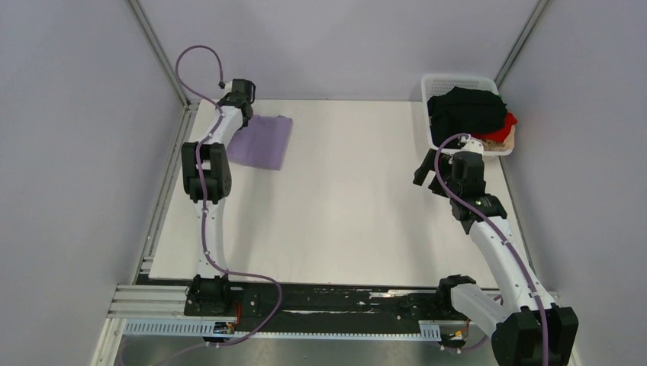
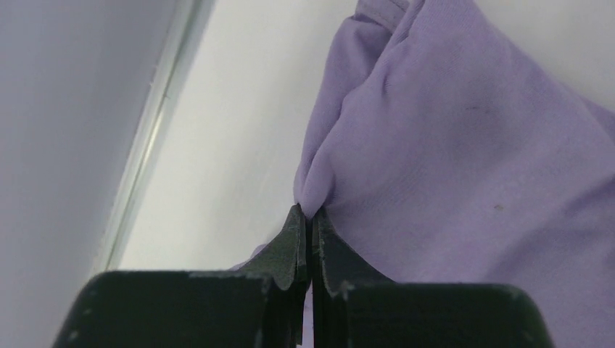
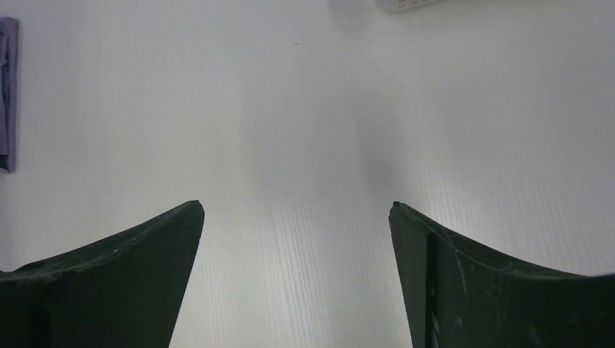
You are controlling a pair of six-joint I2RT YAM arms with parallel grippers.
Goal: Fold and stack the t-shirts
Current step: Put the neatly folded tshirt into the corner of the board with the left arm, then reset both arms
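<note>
Fingertips of my left gripper (image 2: 310, 216) were pressed together on a fold at the edge of the light purple t-shirt (image 2: 464, 174), pinching cloth right at the tips. That shirt lay folded flat at the far left of the white table (image 1: 351, 198), near the side rail. I had my right gripper (image 3: 297, 217) spread wide above bare tabletop, just in front of the white lattice basket (image 1: 458, 81). Black t-shirt (image 1: 467, 110), red t-shirt (image 1: 510, 120) and beige t-shirt (image 1: 500, 138) sat piled in that basket, far right.

Pale grey walls (image 1: 343, 46), white table (image 1: 343, 213), aluminium rails (image 1: 145, 309)
</note>
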